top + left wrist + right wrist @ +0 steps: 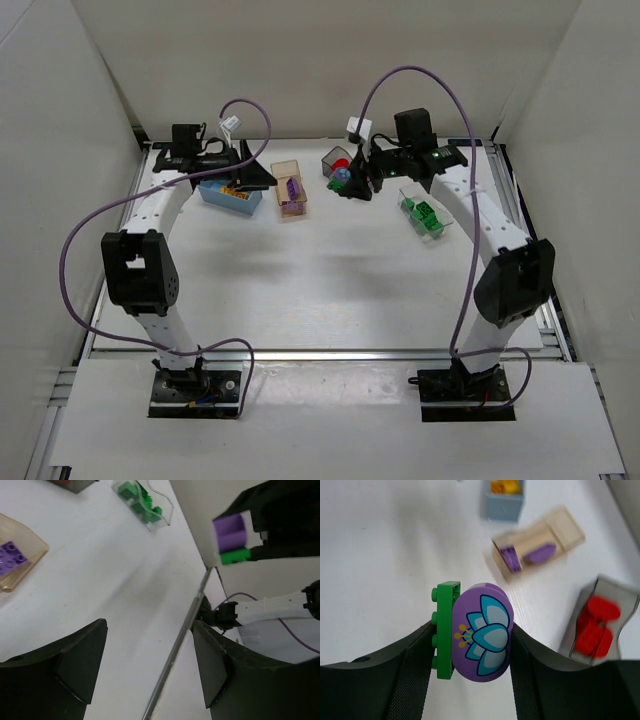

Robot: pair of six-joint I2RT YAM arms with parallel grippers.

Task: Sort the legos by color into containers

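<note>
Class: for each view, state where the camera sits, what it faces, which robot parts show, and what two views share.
Top external: above and behind, looking down on the table; left arm and right arm show.
Left wrist: on the left arm, faces across the table past its open fingers.
Right wrist: looks down past fingers gripping a lego clump.
Shared: both wrist views show the tan bin.

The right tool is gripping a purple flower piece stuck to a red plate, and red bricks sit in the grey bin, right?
The plate is green, not red. In the right wrist view the right tool grips a purple flower piece stuck to a green plate, and red bricks sit in the grey bin.
</note>
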